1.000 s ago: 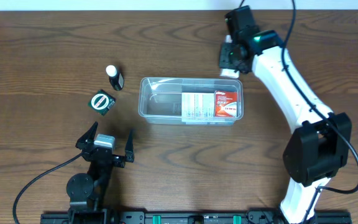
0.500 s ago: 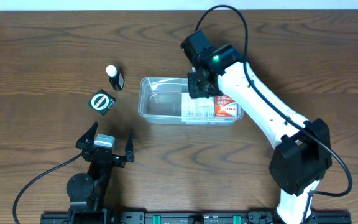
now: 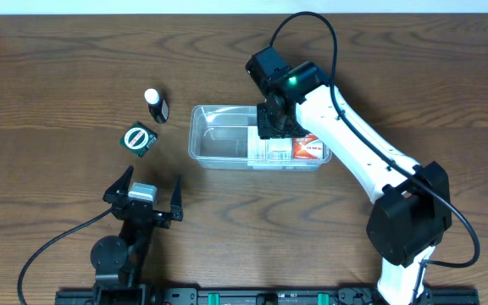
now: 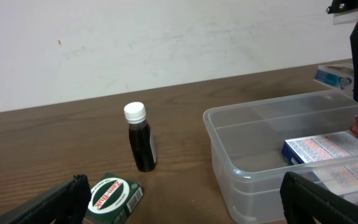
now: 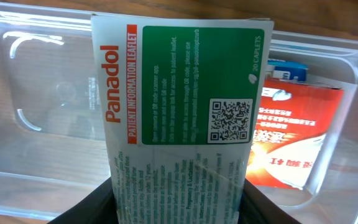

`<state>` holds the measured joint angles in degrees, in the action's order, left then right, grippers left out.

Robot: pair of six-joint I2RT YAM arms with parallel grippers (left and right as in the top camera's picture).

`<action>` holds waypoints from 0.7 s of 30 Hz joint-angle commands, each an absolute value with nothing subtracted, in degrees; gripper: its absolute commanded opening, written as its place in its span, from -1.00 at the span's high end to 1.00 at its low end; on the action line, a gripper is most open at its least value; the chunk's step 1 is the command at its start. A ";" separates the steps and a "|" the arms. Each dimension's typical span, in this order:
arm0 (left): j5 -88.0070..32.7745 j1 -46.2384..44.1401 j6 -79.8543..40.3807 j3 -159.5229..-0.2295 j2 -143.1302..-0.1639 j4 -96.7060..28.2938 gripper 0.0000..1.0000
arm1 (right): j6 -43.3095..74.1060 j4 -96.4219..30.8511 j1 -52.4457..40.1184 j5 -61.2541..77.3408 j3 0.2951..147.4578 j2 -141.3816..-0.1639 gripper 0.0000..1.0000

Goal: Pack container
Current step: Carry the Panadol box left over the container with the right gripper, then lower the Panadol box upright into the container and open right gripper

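right gripper clamps panadol box — above container

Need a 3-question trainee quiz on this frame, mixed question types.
1. True or false: the right gripper grips a Panadol box.
2. The left gripper is: A) open and empty B) shut on a box C) shut on a lid.
3. Fill in: the white-capped bottle stands upright ___ the container.
Key: 1 true; 2 A; 3 outside.
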<state>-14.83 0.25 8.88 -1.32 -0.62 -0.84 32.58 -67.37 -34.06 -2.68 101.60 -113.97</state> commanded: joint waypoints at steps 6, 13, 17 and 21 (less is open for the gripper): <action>-15.44 0.08 9.19 -0.23 -0.23 -2.68 -0.96 | 27.49 -67.16 -35.18 -2.98 102.91 -112.49 0.07; -15.44 0.08 9.19 -0.23 -0.23 -2.68 -0.96 | 13.02 -67.40 -35.35 -2.74 102.91 -112.49 -0.06; -15.44 0.08 9.19 -0.23 -0.23 -2.68 -0.96 | 4.16 -67.22 -35.22 -4.99 102.91 -112.51 -0.19; -15.44 0.08 9.19 -0.23 -0.23 -2.68 -0.96 | 0.01 -66.37 -34.59 -8.01 102.91 -112.51 -0.19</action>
